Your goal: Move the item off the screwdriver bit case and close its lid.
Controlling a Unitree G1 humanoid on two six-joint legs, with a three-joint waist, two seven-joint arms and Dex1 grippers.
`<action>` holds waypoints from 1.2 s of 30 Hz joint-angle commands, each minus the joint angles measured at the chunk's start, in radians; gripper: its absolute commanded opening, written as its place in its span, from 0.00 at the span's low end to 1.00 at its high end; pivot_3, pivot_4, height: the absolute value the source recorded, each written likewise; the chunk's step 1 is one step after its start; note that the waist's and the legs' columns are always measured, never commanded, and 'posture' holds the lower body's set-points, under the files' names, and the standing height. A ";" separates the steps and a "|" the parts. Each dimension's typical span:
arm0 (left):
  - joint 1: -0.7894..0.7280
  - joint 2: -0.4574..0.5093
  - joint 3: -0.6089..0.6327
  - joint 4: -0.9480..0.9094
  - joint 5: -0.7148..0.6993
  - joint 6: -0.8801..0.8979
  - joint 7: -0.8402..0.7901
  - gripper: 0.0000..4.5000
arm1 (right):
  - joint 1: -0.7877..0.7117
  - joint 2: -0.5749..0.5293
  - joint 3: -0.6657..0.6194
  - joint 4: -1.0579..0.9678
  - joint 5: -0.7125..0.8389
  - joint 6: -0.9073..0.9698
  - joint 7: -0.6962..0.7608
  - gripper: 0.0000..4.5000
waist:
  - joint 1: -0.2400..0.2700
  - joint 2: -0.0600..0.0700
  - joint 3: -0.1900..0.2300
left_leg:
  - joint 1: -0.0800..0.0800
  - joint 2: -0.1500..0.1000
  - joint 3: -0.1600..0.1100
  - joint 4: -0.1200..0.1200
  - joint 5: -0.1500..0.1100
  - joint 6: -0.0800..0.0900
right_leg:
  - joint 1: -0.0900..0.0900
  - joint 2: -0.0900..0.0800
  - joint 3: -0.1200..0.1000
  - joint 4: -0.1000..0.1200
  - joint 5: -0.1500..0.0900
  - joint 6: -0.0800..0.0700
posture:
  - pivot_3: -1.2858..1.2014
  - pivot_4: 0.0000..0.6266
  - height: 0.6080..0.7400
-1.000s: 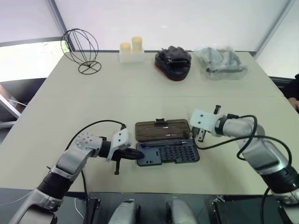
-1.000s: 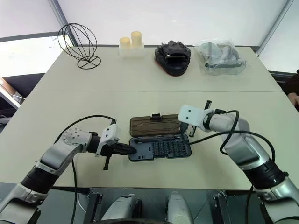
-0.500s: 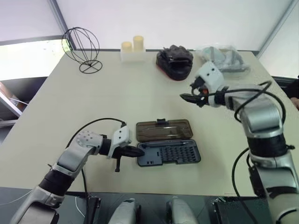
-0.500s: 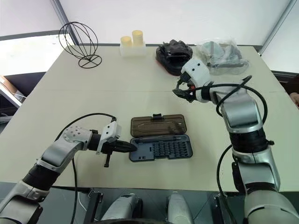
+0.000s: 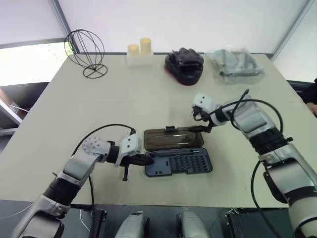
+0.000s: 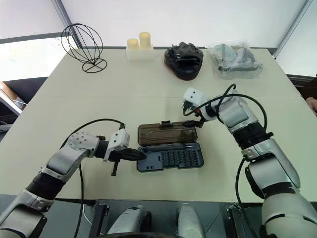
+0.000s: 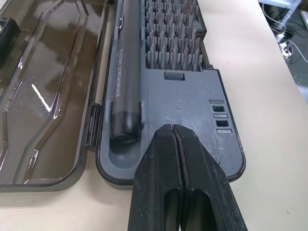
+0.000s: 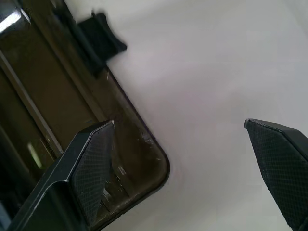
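Pale beige table (image 5: 124, 94) under a white wall. Along the far edge: wire globe ornament (image 5: 85, 53), two yellow candles (image 5: 138, 48) on a white block, lumpy black object (image 5: 184, 65), clear plastic bag (image 5: 236, 64); all well apart from both grippers, nothing between them and the case.

Head views: screwdriver bit case (image 5: 179, 161) lying open near the front edge, lid (image 5: 173, 137) folded flat on the table just behind the base. Left gripper (image 5: 146, 160) with tips pressed together, touching the case's left end. Right gripper (image 5: 198, 130) spread wide, poised at the lid's right end.

Left wrist view: fingers (image 7: 163, 159) shut tight, tips resting on the grey base; dark screwdriver handle (image 7: 126, 72) in its slot just beside them, rows of bits (image 7: 171, 33) beyond, lid off to the side.

Right wrist view: one pad (image 8: 94, 166) over the lid's rounded corner, the other (image 8: 281, 163) over bare table, well apart; small black latch (image 8: 102, 38) ahead of the first pad.
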 commanded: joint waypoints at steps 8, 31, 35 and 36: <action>0.044 0.005 -0.012 -0.021 0.021 0.047 0.037 0.00 | -0.030 0.071 0.044 0.165 -0.086 -0.025 0.059 0.25 | 0.000 -0.002 -0.002 | 0.003 0.000 -0.001 0.001 0.000 0.000 | 0.003 0.001 0.000 0.000 0.000 0.000 | 0.52 0.24 1.00; 0.022 0.000 0.009 0.012 0.023 0.029 0.041 0.00 | 0.270 -0.105 -0.117 -0.394 -0.119 0.115 -0.014 0.01 | 0.029 -0.007 -0.009 | 0.002 -0.001 -0.006 0.000 -0.001 0.001 | 0.006 0.000 -0.001 -0.003 0.000 0.000 | 0.52 0.24 1.00; 0.020 0.000 0.007 0.020 0.022 0.022 0.035 0.00 | 0.298 -0.129 -0.135 -0.462 -0.170 0.031 -0.118 0.01 | 0.028 -0.006 -0.008 | 0.002 -0.001 -0.005 0.000 -0.001 0.001 | 0.006 0.000 -0.001 -0.003 0.000 0.000 | 0.52 0.24 1.00; 0.021 0.000 0.006 0.021 0.023 0.021 0.034 0.00 | 0.305 -0.138 -0.138 -0.480 -0.183 0.004 -0.137 0.01 | 0.028 -0.006 -0.008 | 0.002 -0.001 -0.005 0.001 -0.001 0.001 | 0.006 0.000 -0.001 -0.003 0.000 0.000 | 0.52 0.24 1.00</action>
